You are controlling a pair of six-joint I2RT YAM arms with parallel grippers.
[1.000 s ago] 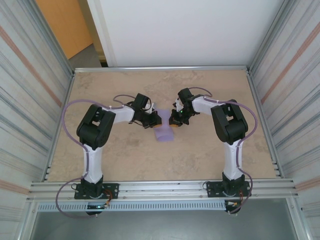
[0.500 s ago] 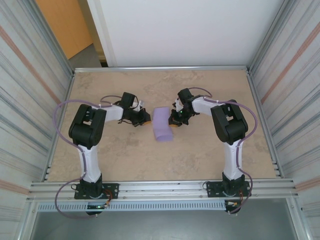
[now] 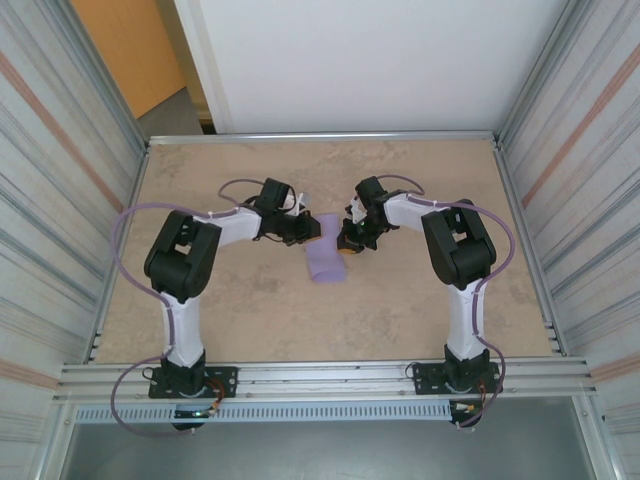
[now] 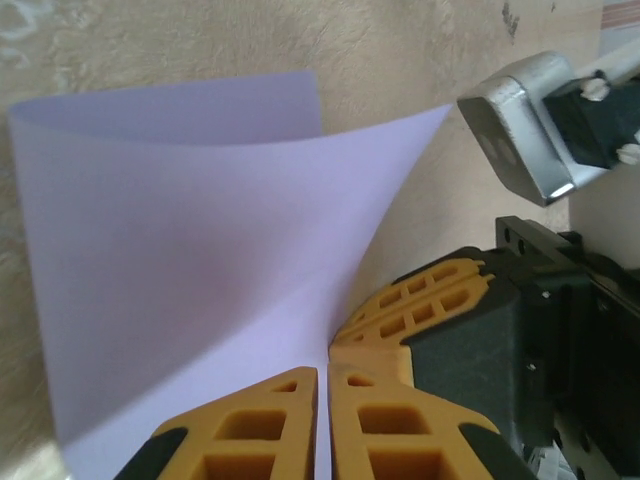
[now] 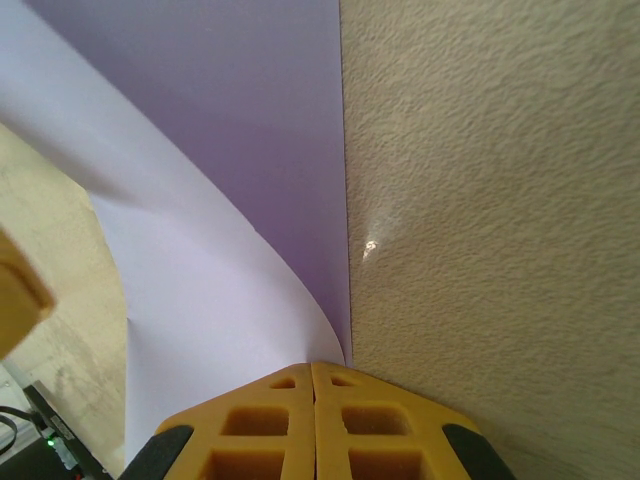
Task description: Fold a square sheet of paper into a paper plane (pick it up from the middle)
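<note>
The square sheet of paper [image 3: 325,258], pale lilac, lies mid-table bent over on itself in a loose curve. My right gripper [image 3: 346,240] is at its far right edge, shut on the sheet's edge where the upper flap [image 5: 200,290] curls out from the tips [image 5: 312,365]. My left gripper [image 3: 308,236] is at the far left edge, jaws slightly open, with its tips [image 4: 323,372] against the raised flap [image 4: 200,250]. The right gripper's orange fingers [image 4: 420,300] meet the flap just beyond them. The lower layer [image 5: 270,100] rests flat on the table.
The beige table [image 3: 400,310] has a metal rim and corrugated walls [image 3: 60,200] on both sides. Both arms reach in toward the middle. A silver block [image 4: 520,125] on the right arm sits close to the paper's free corner.
The left gripper drew away to the left of the sheet half a second ago and has now come back to its left edge. The right gripper and the sheet stayed put.
</note>
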